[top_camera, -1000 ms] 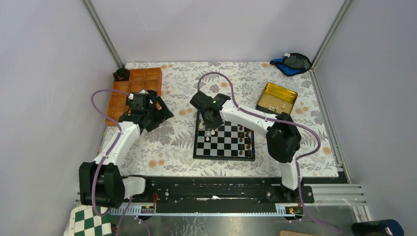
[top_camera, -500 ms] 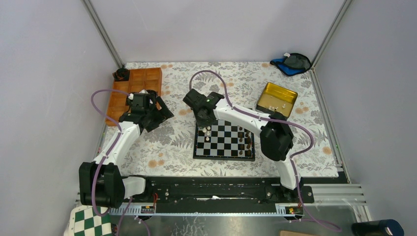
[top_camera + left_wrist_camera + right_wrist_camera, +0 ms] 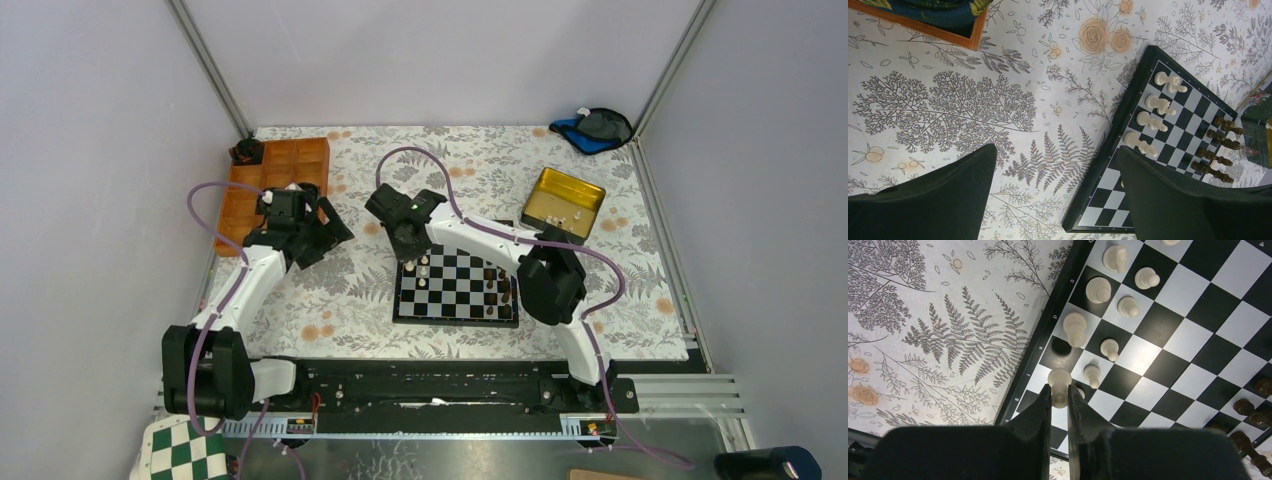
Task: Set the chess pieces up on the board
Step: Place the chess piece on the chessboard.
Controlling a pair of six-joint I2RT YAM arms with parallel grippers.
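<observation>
Sitting pinched in right gripper (image 3: 1059, 391): white piece (image 3: 1059, 378).

I am logging the desk (image 3: 330, 300), wearing a floral cover, carrying four items. The board (image 3: 457, 321) is lying near the centre, an orange compartment tray (image 3: 290, 165) is sitting far left, a yellow tin (image 3: 575, 184) is resting right, and a blue-and-black bundle (image 3: 595, 128) is occupying the far right corner.

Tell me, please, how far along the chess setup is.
Done: several white pieces stand along the board's left side, dark pieces opposite. In hand: the right gripper pinches one more white piece there. Left: setting it down and filling the bare squares; the left gripper hangs open.
</observation>
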